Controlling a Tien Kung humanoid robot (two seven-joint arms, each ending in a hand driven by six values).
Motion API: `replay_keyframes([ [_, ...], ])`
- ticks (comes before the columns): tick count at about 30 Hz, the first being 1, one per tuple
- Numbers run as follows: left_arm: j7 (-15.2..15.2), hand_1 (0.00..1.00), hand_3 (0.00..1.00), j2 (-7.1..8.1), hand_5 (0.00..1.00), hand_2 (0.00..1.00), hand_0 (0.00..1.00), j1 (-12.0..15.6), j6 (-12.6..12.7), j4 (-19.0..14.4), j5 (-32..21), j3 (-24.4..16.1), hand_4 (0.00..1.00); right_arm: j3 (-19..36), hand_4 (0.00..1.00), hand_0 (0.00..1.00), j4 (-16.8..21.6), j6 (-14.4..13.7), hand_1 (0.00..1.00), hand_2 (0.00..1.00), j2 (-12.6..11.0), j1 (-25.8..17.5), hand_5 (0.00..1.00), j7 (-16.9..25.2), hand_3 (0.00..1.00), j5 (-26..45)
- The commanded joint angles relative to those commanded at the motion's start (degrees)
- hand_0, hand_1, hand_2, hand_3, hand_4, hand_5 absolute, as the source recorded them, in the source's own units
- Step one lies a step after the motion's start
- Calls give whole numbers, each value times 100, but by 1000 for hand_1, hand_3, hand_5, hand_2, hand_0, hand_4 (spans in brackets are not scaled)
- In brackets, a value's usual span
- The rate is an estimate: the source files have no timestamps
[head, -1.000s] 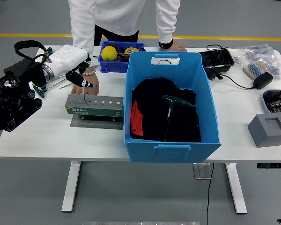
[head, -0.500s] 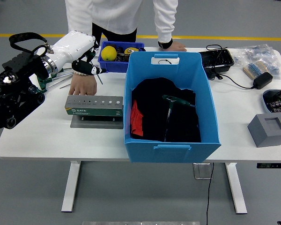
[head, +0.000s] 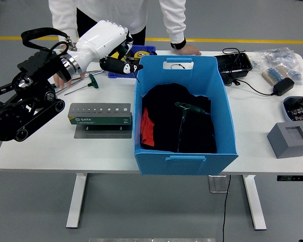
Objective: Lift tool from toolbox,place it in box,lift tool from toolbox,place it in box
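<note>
1. Above the table's left half, the left hand (head: 118,64) hangs in the air just left of the blue box's far-left corner, its dark fingers curled around a thin tool (head: 136,74) whose slim shaft pokes down and right past the fingertips.
2. Behind the hand, the white forearm (head: 98,40) slopes down to the left into the black arm links at the picture's left edge.
3. Just right of the hand stands the big blue box (head: 184,161); on dark cloth inside it lies a T-handle wrench (head: 184,113) with a green grip.
4. Below the hand, the green toolbox (head: 100,114) sits on a grey plate, with a row of small holes along its top face.
5. Left of the hand, another green-handled T-wrench (head: 86,83) lies flat on the white table (head: 50,146), with thinner shafts beside it.
6. Behind the hand, a small blue bin (head: 141,49) is partly hidden.
7. At the far side a person in white leans in: one hand (head: 189,49) rests flat on the table behind the blue box, the other (head: 57,79) is near the loose tools, partly hidden by the robot's arm.
8. To the right lie a black tray (head: 234,64), a power adapter (head: 284,86) and a grey block (head: 291,139).
</note>
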Motion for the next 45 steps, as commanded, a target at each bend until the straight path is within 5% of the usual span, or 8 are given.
replay_keyframes([
  [13, -65, 2, 73, -742, 470, 36, 161, -322, -359, 129, -435, 952, 800, -123, 780, 653, -13, 25, 635, 690, -59, 121, 672, 49, 550, 148],
  [14, -102, 34, 174, -793, 466, 100, 187, -341, -333, 193, -477, 996, 797, -126, 780, 650, -15, 27, 635, 689, -63, 131, 673, 50, 550, 150],
  [19, -276, 34, 174, -1025, 466, 100, 187, -497, -152, 564, -682, 1137, 797, -161, 780, 650, -21, 36, 635, 689, -88, 162, 673, 64, 550, 177],
  [20, -290, 82, 433, -1057, 469, 178, 231, -523, -124, 625, -711, 1145, 811, -162, 780, 648, -21, 36, 635, 689, -91, 165, 673, 65, 550, 177],
  [24, -161, 82, 433, -1192, 469, 178, 231, -603, -36, 897, -685, 1118, 811, -179, 780, 648, -25, 40, 635, 689, -106, 183, 673, 70, 550, 189],
  [31, -113, 182, 544, -1238, 508, 275, 279, -554, 24, 1100, -801, 1113, 849, -189, 780, 649, -29, 42, 627, 689, -115, 193, 673, 79, 550, 223],
  [32, -127, 429, 664, -1239, 556, 662, 347, -541, 27, 1098, -835, 1116, 895, -191, 780, 647, -30, 43, 624, 688, -116, 192, 674, 81, 549, 228],
  [45, 72, 513, 750, -1145, 533, 780, 415, -326, -207, 916, -721, 804, 880, -230, 780, 646, -27, 40, 628, 687, -119, 190, 673, 94, 549, 276],
])
